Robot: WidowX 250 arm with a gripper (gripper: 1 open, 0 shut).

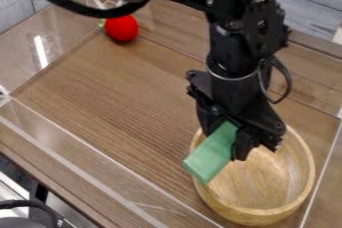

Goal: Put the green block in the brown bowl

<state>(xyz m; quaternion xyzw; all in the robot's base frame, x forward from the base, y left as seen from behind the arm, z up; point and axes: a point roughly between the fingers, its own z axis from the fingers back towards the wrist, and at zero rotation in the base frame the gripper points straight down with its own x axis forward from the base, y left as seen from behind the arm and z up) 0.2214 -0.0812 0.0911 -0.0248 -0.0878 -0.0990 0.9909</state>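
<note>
Pincer (238, 132) is clamped on your green block's (210, 158) upper end, tilted over the brown bowl's (297, 194) left rim; it looks light, stiff, smooth, so grip flat faces.

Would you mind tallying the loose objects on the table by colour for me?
Green: 1, the green block held in the gripper
Brown: 1, the brown bowl
Red: 1, the red ball
Total: 3
</note>
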